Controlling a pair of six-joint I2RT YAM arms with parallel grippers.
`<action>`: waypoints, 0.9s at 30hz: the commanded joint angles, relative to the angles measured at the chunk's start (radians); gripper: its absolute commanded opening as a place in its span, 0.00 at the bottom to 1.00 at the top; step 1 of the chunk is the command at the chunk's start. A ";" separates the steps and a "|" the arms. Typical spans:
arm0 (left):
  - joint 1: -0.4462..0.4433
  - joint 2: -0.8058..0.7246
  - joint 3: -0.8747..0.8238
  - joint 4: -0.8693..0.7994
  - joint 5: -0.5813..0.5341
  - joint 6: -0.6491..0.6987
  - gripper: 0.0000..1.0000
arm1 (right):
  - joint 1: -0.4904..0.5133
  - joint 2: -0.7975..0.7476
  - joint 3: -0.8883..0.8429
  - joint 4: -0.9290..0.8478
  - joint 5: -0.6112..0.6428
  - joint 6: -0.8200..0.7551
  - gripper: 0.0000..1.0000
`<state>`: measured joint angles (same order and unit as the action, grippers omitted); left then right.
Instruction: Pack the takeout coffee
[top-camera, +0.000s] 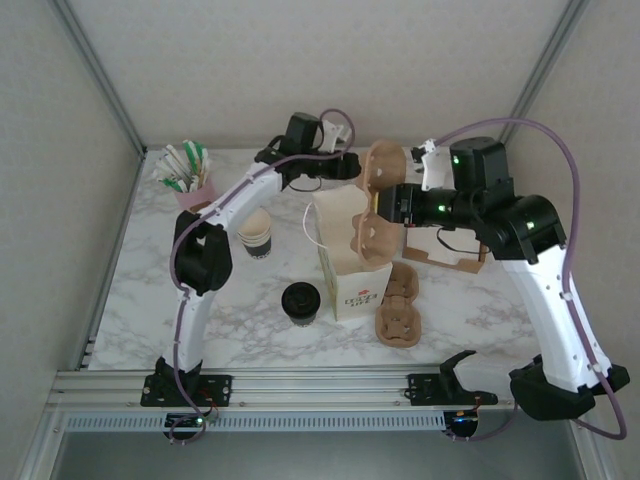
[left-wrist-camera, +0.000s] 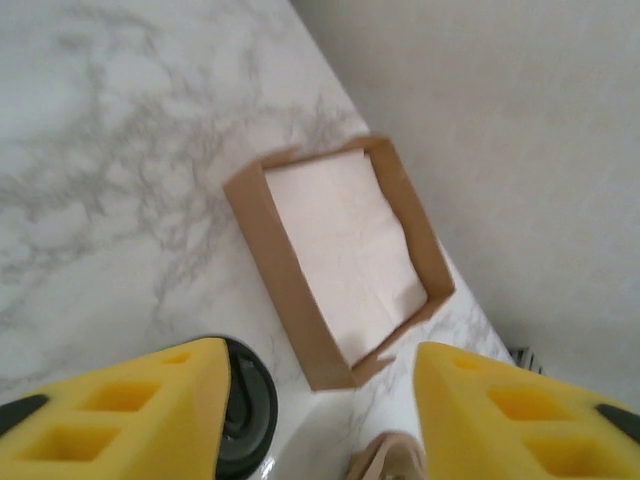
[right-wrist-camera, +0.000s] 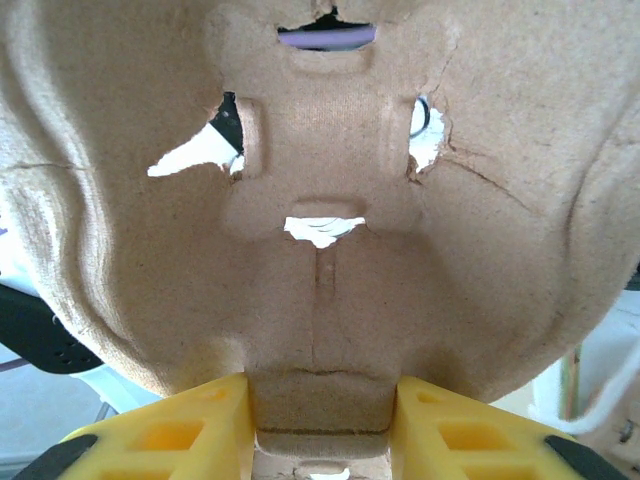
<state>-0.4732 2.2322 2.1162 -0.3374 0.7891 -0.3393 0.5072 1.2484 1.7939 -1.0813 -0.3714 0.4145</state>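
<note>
- Right gripper (right-wrist-camera: 322, 425) is clamped on the bottom edge of a pulp cup carrier (right-wrist-camera: 320, 200), holding it upright over the open white paper bag (top-camera: 345, 275).
- Left gripper (left-wrist-camera: 325, 410) is spread wide with nothing in it (it hangs above a brown cardboard tray (left-wrist-camera: 280, 265) by the far wall).
- The takeout coffee (top-camera: 300, 303) stands on the marble table (top-camera: 200, 320) just left of the bag, lid on.

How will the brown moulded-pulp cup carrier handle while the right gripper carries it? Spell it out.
The brown moulded-pulp cup carrier is probably fairly stiff: it holds its shape though the right gripper pinches only one edge. Likely light, being thin pressed fibre with cut-outs. It may tear if knocked; ragged cracks run from its holes.
</note>
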 joint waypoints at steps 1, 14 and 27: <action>0.038 -0.090 0.046 0.036 -0.053 -0.060 0.63 | -0.005 0.037 0.043 0.021 -0.060 0.001 0.37; 0.165 -0.582 -0.492 0.266 -0.238 -0.125 1.00 | -0.003 0.209 0.140 -0.098 -0.133 -0.034 0.36; 0.199 -1.107 -1.056 0.431 -0.348 -0.191 1.00 | 0.020 0.353 0.258 -0.298 -0.101 -0.109 0.35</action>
<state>-0.2733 1.1828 1.1202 0.0212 0.4484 -0.4995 0.5190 1.5909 2.0090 -1.3041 -0.4747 0.3416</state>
